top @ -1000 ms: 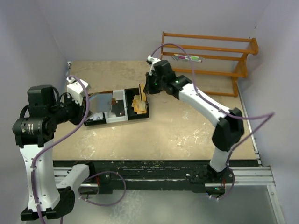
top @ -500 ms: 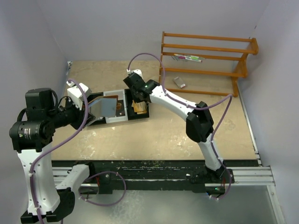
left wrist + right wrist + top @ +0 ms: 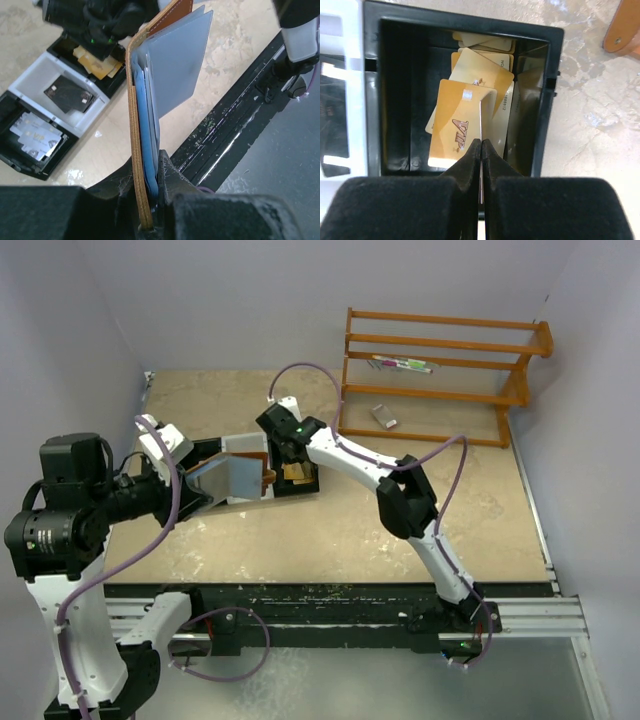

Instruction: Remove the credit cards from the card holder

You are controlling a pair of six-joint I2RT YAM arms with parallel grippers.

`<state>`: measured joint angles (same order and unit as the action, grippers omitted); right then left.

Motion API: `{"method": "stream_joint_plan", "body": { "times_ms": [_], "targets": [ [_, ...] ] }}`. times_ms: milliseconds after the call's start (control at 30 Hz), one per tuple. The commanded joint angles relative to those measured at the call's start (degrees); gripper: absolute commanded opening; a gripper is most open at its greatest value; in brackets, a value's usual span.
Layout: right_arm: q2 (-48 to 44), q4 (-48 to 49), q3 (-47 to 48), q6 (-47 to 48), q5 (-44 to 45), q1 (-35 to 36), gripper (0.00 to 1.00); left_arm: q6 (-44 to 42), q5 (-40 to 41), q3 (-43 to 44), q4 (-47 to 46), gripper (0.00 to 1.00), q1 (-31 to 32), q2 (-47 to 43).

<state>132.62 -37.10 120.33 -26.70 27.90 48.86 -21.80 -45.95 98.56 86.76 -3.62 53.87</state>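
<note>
From above, the left tool holds the card holder lifted off the desk, just beside the near side of the tray. The holder is tipped open toward the right tool, probably so that its pockets face that arm and a card can be drawn straight out. The right tool hangs over the tray's end compartment, a short way past the holder.

In the left wrist view, the left tool is narrowed onto the holder's lower edge, pinching brown leather on one side and lining on the other. The holder stands on edge, rising straight out from the fingertips. A blue card sits in it just above the grip, and a grey-blue flap fans out beyond. So at least one card remains to be pulled, as far as I can judge. The tray lies well beyond the tool, off to one side.

In the right wrist view, the right tool is pressed shut on a pale card, seen edge-on as a thin line running out past the fingertips. Directly beneath it is the black compartment, already holding gold cards. The card is held upright, likely to drop cleanly between the walls.
</note>
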Motion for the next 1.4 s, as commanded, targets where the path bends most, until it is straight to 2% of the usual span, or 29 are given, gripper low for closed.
{"method": "stream_joint_plan", "body": {
  "times_ms": [0,233,267,533,733,833,1067,1267,1367],
  "targets": [
    [1.72,-0.78,4.5,-2.3,3.14,0.36,0.0,-2.05,-5.62,4.91,1.0,0.14,0.1,0.28],
    [3.87,-1.29,7.62,-2.81,3.4,1.0,0.0,-2.72,-5.94,4.8,1.04,0.14,0.1,-0.21],
    [3.32,-0.95,7.38,-2.91,2.97,1.05,0.03,-2.72,-6.07,4.86,1.04,0.14,0.1,-0.11],
    [-5.98,4.82,3.77,-2.29,-4.59,1.24,0.44,-2.11,-6.72,3.93,-0.42,0.14,0.11,-0.16],
    [-13.33,7.25,1.44,-1.97,-10.65,1.24,0.56,-1.57,-6.94,3.85,-0.78,0.14,0.08,-0.14],
    [-19.36,8.63,-4.33,-1.95,-15.98,1.19,0.61,-0.9,-7.58,3.34,-1.39,0.14,0.15,-0.16],
    [-38.01,20.22,-21.09,2.13,-26.43,0.94,0.76,-0.41,-11.59,1.31,-2.23,0.13,0.08,0.08],
    [-47.77,25.7,-29.49,2.75,-39.8,0.11,0.8,-0.77,-13.44,1.2,-1.25,0.12,0.05,1.45],
    [-52.04,32.74,-33.68,1.95,-48.35,-0.08,0.81,-0.8,-14.68,1.08,-0.95,0.12,0.05,2.07]
  ]
}}
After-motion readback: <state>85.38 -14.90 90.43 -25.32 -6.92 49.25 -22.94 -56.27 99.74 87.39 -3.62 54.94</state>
